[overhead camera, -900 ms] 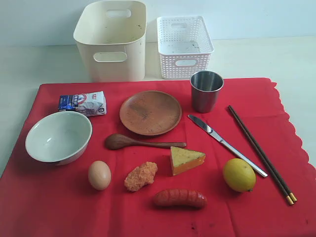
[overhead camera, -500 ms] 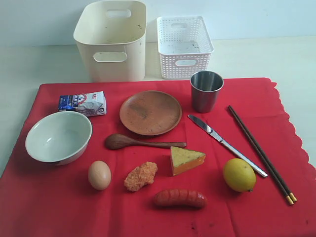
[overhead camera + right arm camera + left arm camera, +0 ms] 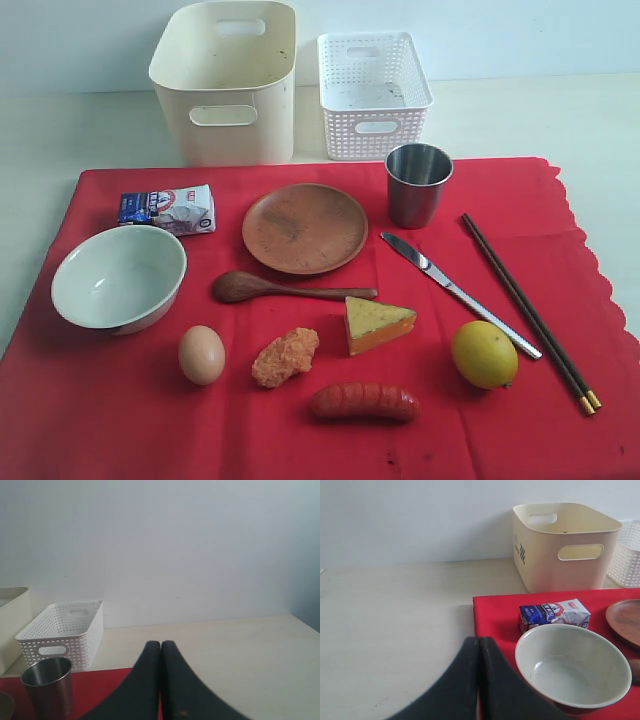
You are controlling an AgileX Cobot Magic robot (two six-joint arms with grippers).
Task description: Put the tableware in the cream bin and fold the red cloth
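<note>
On the red cloth [image 3: 100,420], just before the cream bin [image 3: 228,145], the tableware [image 3: 305,228] is laid out; left fingers [image 3: 462,685] and right fingers [image 3: 145,680] are pressed together, gripping nothing. Cloth could be pinched up with the flat knife [image 3: 461,295] or chopsticks [image 3: 530,311], and the egg [image 3: 201,354] or lemon [image 3: 484,354] set rolling.

pale table [image 3: 560,110], red cloth [image 3: 130,420], cream bin [image 3: 225,130], white basket [image 3: 375,135]

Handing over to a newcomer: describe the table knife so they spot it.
On the red cloth, go to its right half, near the steel cup. The table knife lies diagonally between cheese wedge and chopsticks; unlike those dark sticks, it is bright steel.
</note>
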